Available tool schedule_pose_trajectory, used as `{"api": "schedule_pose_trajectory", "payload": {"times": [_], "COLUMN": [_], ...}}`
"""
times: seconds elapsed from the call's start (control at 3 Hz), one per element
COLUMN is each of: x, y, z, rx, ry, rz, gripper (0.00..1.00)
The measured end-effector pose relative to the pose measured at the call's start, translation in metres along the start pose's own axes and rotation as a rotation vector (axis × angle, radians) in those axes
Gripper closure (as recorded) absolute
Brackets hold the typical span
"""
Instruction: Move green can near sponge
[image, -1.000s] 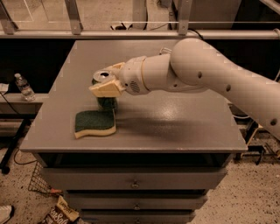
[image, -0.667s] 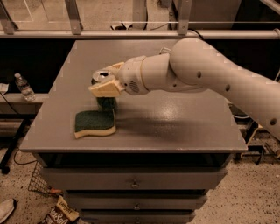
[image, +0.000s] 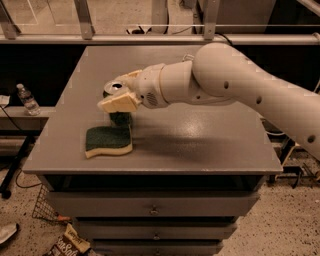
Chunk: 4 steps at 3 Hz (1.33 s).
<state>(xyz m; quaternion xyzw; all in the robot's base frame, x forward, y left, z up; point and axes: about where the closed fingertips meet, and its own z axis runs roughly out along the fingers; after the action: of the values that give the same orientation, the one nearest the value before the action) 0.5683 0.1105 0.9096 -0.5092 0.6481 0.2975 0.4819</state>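
The green can (image: 120, 118) stands upright on the grey table (image: 200, 145), its silver top with pull tab (image: 115, 87) showing. It sits right behind the sponge (image: 108, 140), which lies flat near the table's front left, dark green top over a pale yellow layer. My gripper (image: 121, 92) reaches in from the right, with its cream fingers (image: 120, 103) open around the can's upper part, one in front and one behind. The can's lower edge looks to touch or nearly touch the sponge's back edge.
My white arm (image: 235, 80) spans the table's right half. A water bottle (image: 27, 100) stands on a ledge to the left. A railing (image: 160, 37) runs behind the table. Drawers (image: 155, 205) sit below the front edge; a snack bag (image: 70, 244) lies on the floor.
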Motion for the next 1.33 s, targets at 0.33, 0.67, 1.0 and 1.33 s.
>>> {"api": "schedule_pose_trajectory", "payload": {"times": [0.33,0.67,1.0,1.33], "x": [-0.001,-0.001,-0.003,0.009], "y": [0.001,0.001,0.004,-0.005], "z": [0.001,0.001,-0.01,-0.067], "rx": [-0.002,-0.002,0.015,0.131], "ry": [0.0,0.0,0.033,0.118], "rz": [-0.002,-0.002,-0.028,-0.032], "gripper": [0.0,0.0,0.0,0.0]}}
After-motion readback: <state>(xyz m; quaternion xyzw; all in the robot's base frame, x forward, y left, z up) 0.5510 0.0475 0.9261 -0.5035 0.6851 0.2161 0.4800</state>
